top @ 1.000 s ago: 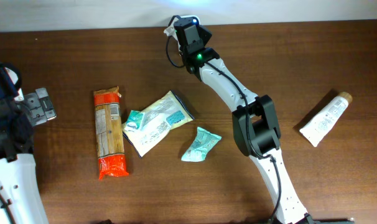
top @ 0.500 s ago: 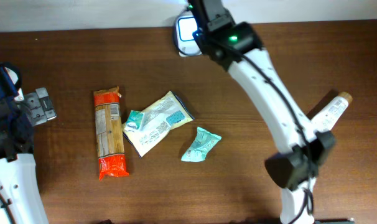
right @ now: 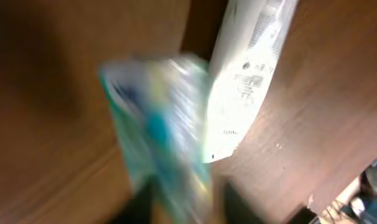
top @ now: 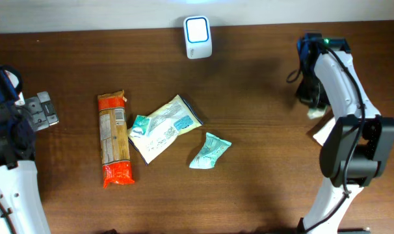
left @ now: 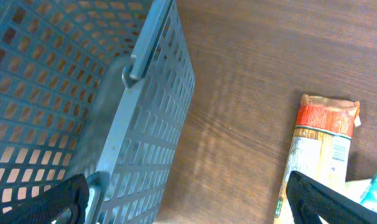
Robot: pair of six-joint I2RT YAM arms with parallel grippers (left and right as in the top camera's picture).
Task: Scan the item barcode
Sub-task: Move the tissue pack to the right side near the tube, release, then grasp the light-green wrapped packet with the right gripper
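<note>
The right pincer (top: 312, 101) hangs over the right part of the dark, grained wooden table (top: 262, 162). Directly at its fingers is a flat, glossy packet (right: 157, 124) in teal, white and yellow, smeared by blur. I cannot tell whether the jaws pinch it or stand apart from it. Just behind the packet lies a smooth white tube (right: 247, 74) with small print, flat on the wood. The scanner (top: 197, 29), a rounded white block with a lit pale-blue face, stands well apart from this pincer, at the table's far edge toward the other arm. The left pincer (left: 195, 202) is spread wide with nothing between its black fingertips. Beside it is a grey-blue plastic basket (left: 64, 93) with perforated walls. Farther out lie a long clear-film pasta pack (top: 114, 138) with orange ends, a crinkled pale pouch (top: 164, 128) touching it, and a small teal sachet (top: 210, 151) near the pouch.
</note>
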